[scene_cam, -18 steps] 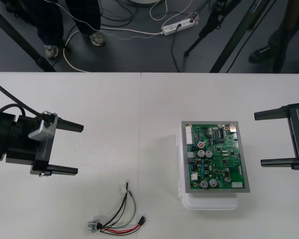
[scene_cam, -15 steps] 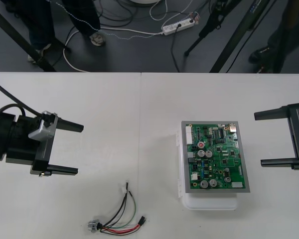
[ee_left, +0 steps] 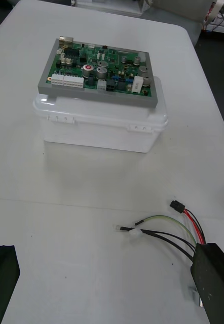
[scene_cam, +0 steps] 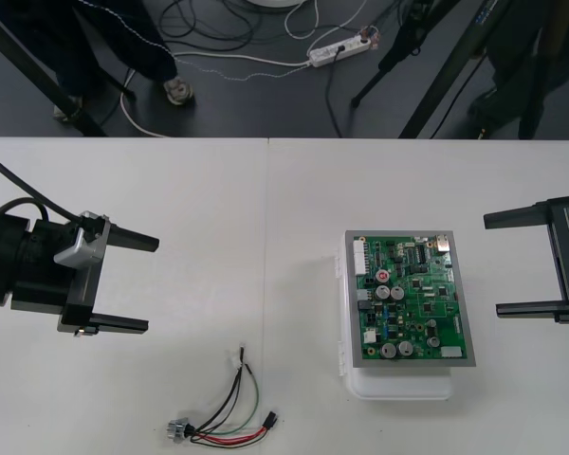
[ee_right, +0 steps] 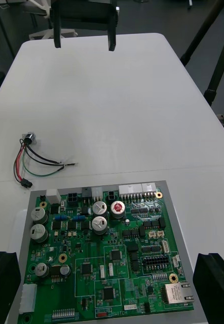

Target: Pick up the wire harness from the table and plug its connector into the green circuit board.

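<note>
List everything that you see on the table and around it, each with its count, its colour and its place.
circuit board: one, green, on top of the white base, on the right half of the table
white base: one, white, under the board
wire harness: one, red, black and green wires, flat on the table near its near edge, left of the board, not plugged in
plug: one, black, at the harness end nearer the board
socket: one, metal, at the other end of the harness
table: one, light
power strip: one, white, on the dark floor beyond the table
left gripper: one, black fingers, open, at the left side
right gripper: one, black fingers, open, right of the board
</note>
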